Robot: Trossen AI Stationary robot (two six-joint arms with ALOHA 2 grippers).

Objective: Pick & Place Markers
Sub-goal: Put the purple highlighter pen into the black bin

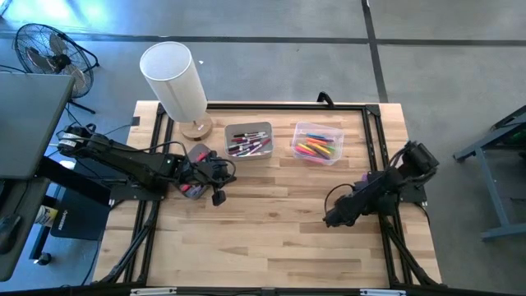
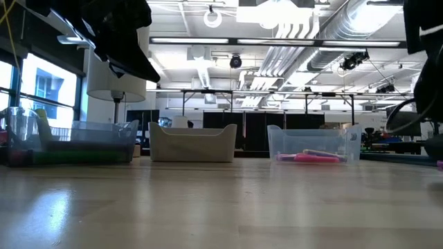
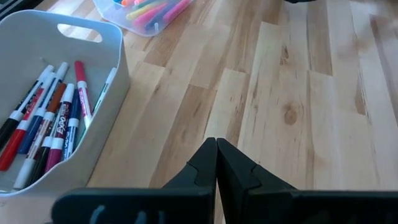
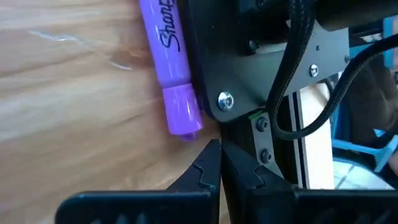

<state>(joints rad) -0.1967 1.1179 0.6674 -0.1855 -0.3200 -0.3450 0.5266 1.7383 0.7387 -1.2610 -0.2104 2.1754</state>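
A purple marker (image 4: pixel 166 68) lies flat on the wooden table beside a dark frame rail (image 4: pixel 249 74) on the right side. My right gripper (image 4: pixel 217 152) (image 1: pixel 332 219) is shut, slanting down, its tips just past the marker's cap end (image 4: pixel 185 124). My left gripper (image 3: pixel 216 146) (image 1: pixel 227 171) is shut and hangs over bare table, holding nothing. Beside it stands a grey bin (image 3: pixel 118 68) (image 1: pixel 248 140) with several markers (image 3: pixel 53 124) lying inside. A clear bin (image 1: pixel 317 144) (image 2: pixel 315 142) at the far middle holds several coloured highlighters (image 1: pixel 316 149). My right gripper's shut fingertips (image 4: pixel 208 155) stand right next to the purple marker's cap end (image 4: pixel 186 132). I cannot tell whether they touch it. The marker lies flat on the table.
A lamp with a white shade (image 1: pixel 174 76) stands at the table's far left. Another clear bin (image 2: pixel 76 142) sits under my left arm. Dark frame rails (image 1: pixel 380 156) run along both table sides. The table's middle and near part (image 1: pixel 271 238) is bare wood.
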